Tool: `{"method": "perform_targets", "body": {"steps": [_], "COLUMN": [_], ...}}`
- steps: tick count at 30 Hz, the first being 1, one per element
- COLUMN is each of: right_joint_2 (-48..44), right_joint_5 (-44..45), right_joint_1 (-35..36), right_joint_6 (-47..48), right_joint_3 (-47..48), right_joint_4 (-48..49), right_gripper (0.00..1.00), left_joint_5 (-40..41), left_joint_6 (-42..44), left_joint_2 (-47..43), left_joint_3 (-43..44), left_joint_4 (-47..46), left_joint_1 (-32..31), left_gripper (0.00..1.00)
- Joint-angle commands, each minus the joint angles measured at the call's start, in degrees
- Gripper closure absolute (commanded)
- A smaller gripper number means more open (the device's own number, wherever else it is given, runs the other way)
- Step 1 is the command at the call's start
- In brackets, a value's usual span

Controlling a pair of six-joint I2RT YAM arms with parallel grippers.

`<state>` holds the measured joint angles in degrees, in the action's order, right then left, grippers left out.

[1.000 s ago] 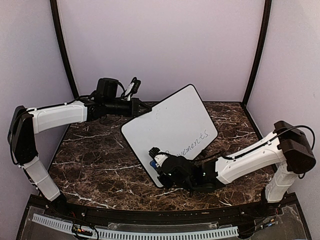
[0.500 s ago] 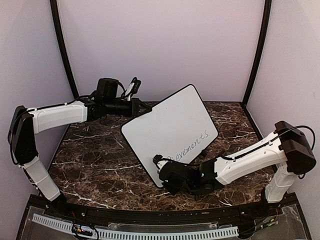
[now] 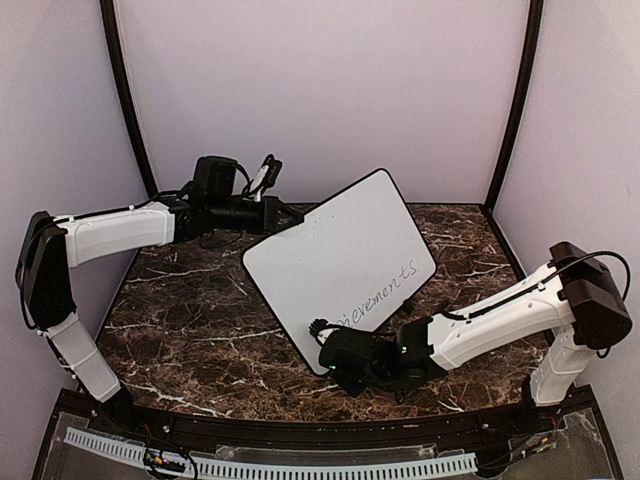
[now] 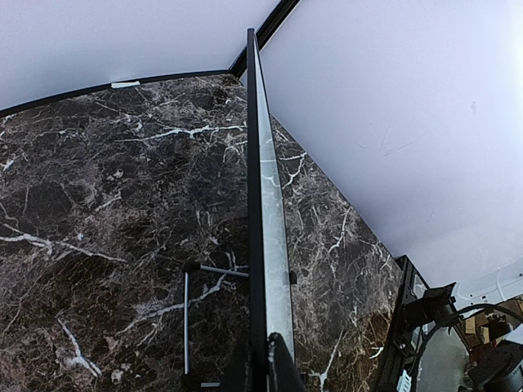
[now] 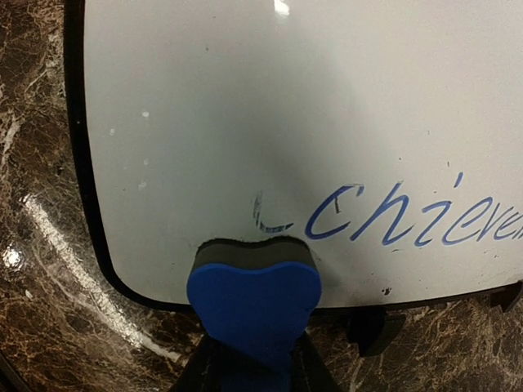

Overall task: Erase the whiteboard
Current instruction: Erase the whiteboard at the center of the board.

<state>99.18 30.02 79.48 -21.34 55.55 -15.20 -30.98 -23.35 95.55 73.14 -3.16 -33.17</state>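
Note:
The whiteboard (image 3: 340, 262) stands tilted on the marble table, its thin black frame seen edge-on in the left wrist view (image 4: 260, 204). Blue handwriting (image 5: 409, 216) runs along its lower part, with a smeared letter remnant (image 5: 265, 216) at the left end. My left gripper (image 3: 288, 217) is shut on the board's upper left edge, its fingertips (image 4: 278, 363) pinching the frame. My right gripper (image 3: 335, 357) is shut on a blue eraser (image 5: 253, 298), whose dark felt face rests against the board just below the smear, near the bottom left corner.
A wire stand (image 4: 189, 314) props the board from behind. A black foot (image 5: 372, 327) sticks out under the board's lower edge. The dark marble table (image 3: 170, 320) is closed in by pale walls and black corner posts (image 3: 515, 100).
My right gripper has slid the eraser down the board toward its lower left corner, uncovering more of the writing. The left arm and the board have stayed put.

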Motion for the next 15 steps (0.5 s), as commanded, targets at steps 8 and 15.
{"method": "perform_targets", "body": {"steps": [8, 15], "right_joint_2": [1.81, 1.35], "right_joint_5": [2.83, -0.24], "right_joint_1": [-0.37, -2.27], "right_joint_6": [4.97, 4.94], "right_joint_3": [8.26, 6.91], "right_joint_4": [-0.07, -0.72], "right_gripper": [0.76, 0.76], "left_joint_5": [-2.1, -1.8], "left_joint_6": [2.59, 2.7], "left_joint_2": [1.0, 0.53], "left_joint_3": [-0.46, -0.46], "left_joint_4": [4.48, 4.65], "left_joint_1": [-2.08, -2.08], "left_gripper": [1.0, 1.0]}}
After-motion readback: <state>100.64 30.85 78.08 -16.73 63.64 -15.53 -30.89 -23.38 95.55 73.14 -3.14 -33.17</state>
